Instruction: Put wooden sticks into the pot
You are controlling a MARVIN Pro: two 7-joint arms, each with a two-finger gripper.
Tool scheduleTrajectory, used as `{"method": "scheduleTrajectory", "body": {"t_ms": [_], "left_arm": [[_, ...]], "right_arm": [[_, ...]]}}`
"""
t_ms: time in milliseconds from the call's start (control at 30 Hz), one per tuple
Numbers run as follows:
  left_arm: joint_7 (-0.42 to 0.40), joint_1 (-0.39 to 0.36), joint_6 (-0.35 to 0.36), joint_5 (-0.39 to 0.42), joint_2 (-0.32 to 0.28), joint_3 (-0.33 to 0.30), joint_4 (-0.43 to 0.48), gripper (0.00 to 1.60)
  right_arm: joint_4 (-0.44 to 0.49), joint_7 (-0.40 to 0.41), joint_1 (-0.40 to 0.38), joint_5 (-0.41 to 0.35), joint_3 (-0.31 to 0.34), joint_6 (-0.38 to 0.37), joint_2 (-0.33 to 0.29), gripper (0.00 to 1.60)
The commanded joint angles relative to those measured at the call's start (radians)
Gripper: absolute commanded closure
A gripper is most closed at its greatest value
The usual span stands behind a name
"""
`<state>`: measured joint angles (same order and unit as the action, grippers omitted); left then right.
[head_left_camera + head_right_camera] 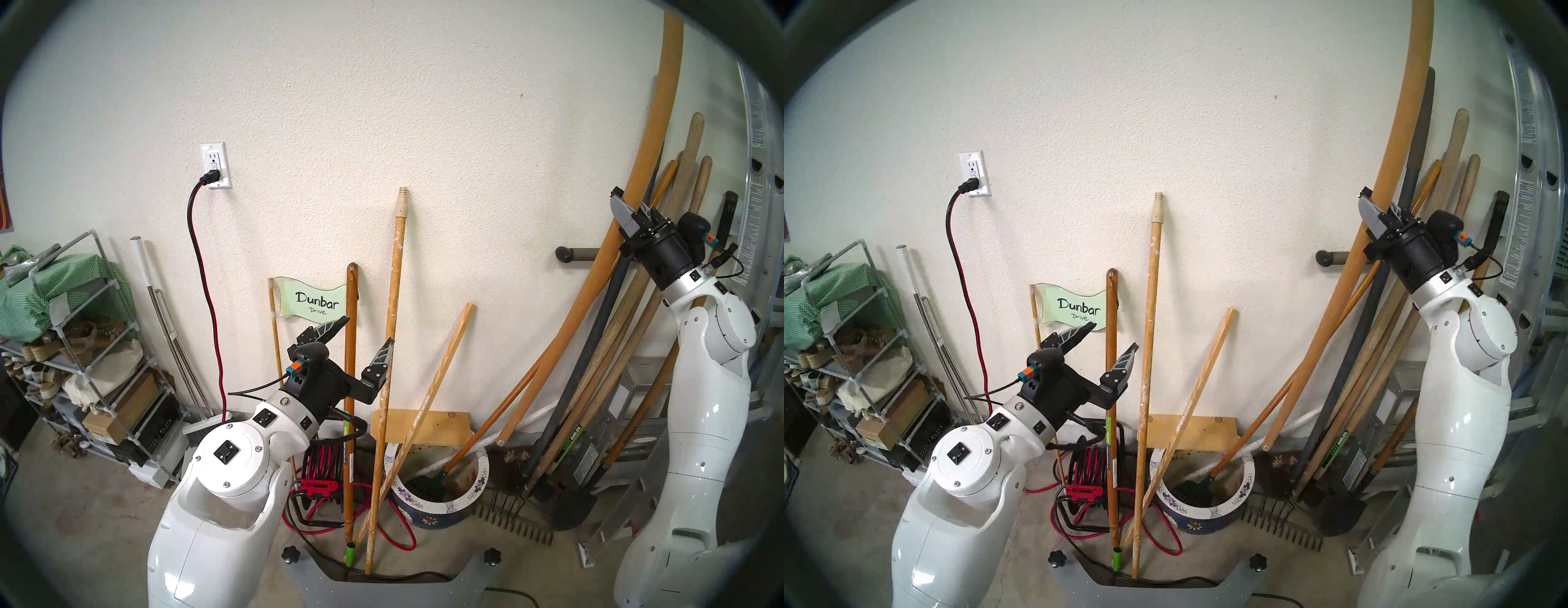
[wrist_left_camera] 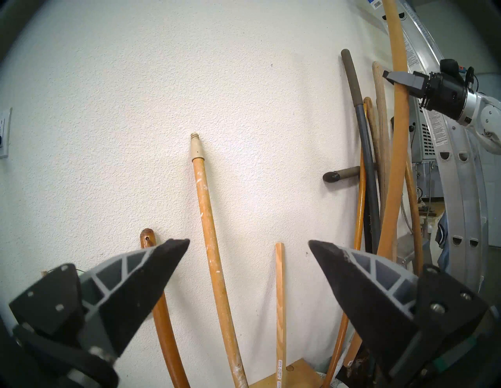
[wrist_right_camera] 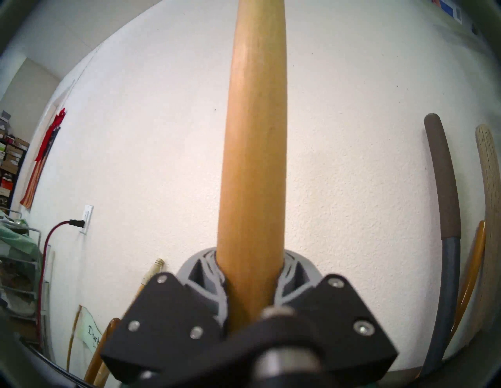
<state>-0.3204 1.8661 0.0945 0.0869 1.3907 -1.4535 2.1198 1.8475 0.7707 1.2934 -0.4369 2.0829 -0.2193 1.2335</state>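
- My left gripper (image 1: 358, 339) hangs nearest me, fingers spread wide and holding nothing. I judge it is parked there so it can take the next pole when needed.
- Just past its fingertips stands the paint-flecked handle (image 1: 389, 339) with the cream threaded tip. Its foot rests on the floor by my base and its top leans on the wall (image 1: 424, 127), so it is not in the pot yet. From the left wrist view it rises right between my open fingers.
- The pot (image 1: 441, 507) sits on the floor beyond that handle, close to the wall. A small green rake (image 1: 432, 479) lies inside it with its orange handle slanting out over the rim, which narrows the free opening.
- My right gripper (image 1: 632, 216) is raised at the right, clamped on the thick yellow-tan dowel (image 1: 662, 106). The wrist view shows the fingers wrapped tight around the shaft, gripped partway along its length so the long pole extends above and below.
- The dowel's lower end (image 1: 505, 437) is just right of the pot, not inside it; I would need to swing that end over the rim.
- Farthest right, other tool handles (image 1: 687, 170) lean in the corner.
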Motion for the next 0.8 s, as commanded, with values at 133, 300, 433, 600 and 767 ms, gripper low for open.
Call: {"method": "scheduleTrajectory", "body": {"t_ms": [133,300,433,600,767], "left_arm": [[0.000,0.000,0.000,0.000,0.000,0.000,0.000,0.00],[0.000,0.000,0.000,0.000,0.000,0.000,0.000,0.00],[0.000,0.000,0.000,0.000,0.000,0.000,0.000,0.00],[0.000,0.000,0.000,0.000,0.000,0.000,0.000,0.00],[0.000,0.000,0.000,0.000,0.000,0.000,0.000,0.00]], "right_arm": [[0.172,0.083,0.074,-0.099,0.054,-0.157,-0.001,1.60],[0.232,0.123,0.112,-0.144,0.080,-0.256,0.001,1.60],[0.278,0.151,0.142,-0.180,0.100,-0.338,0.003,1.60],[0.344,0.174,0.190,-0.226,0.129,-0.437,0.010,1.60],[0.424,0.175,0.252,-0.271,0.159,-0.549,0.027,1.60]]}}
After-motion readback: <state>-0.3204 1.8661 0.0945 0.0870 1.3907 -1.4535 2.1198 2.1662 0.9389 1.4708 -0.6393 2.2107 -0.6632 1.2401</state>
